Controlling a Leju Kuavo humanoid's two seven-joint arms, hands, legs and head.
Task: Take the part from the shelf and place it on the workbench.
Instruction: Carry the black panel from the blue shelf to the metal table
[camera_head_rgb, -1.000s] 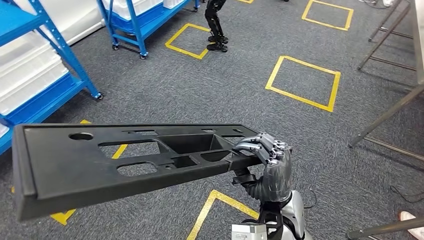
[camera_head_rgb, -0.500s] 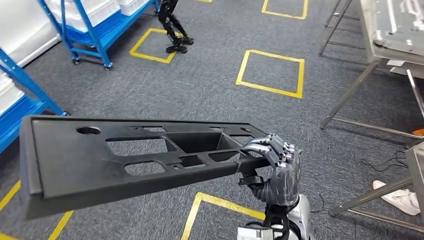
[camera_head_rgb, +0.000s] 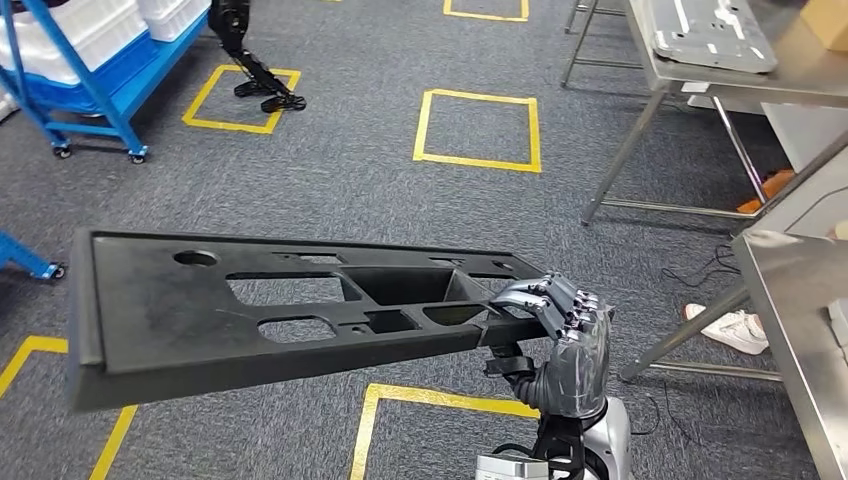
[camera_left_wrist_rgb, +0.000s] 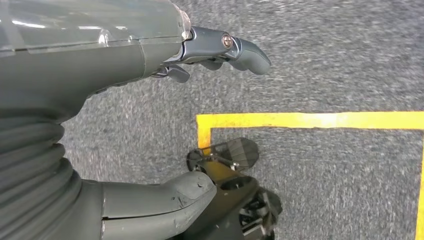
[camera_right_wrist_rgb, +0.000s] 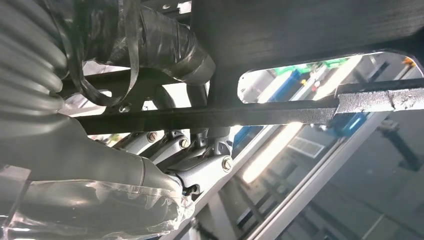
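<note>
The right robot hand (camera_head_rgb: 560, 335) holds a long black part (camera_head_rgb: 270, 310). Its fingers (camera_head_rgb: 545, 300) curl over the right end of the part, by the near edge. The part is flat, with big holes cut in it and one round hole near its left end. It is up in the air, over the grey carpet floor (camera_head_rgb: 380, 200). It reaches from the hand far out to the left and tips a little, so the left end looks big and close.

In the right wrist view, the right robot hand (camera_right_wrist_rgb: 165, 155) wraps a thin black bar of the part (camera_right_wrist_rgb: 300, 30), and light comes through one of the holes.

The left robot hand (camera_left_wrist_rgb: 150, 125) hangs over the floor (camera_left_wrist_rgb: 325, 65). It holds nothing. Its thumb and fingers (camera_left_wrist_rgb: 245, 50) are apart.

Yellow tape squares (camera_head_rgb: 478, 128) are on the floor. One yellow line (camera_left_wrist_rgb: 310, 120) is under the left robot hand. A silver tabletop (camera_head_rgb: 800, 310) is near on the right, well apart from the part. Another silver tabletop (camera_head_rgb: 790, 85) is far on the right, with a grey flat piece (camera_head_rgb: 715, 35) lying on it. A white shoe (camera_head_rgb: 730, 328) is on the floor by the table legs. A blue shelf on wheels (camera_head_rgb: 75, 70) is far on the left. The black legs of another robot (camera_head_rgb: 245, 55) stand near it.
</note>
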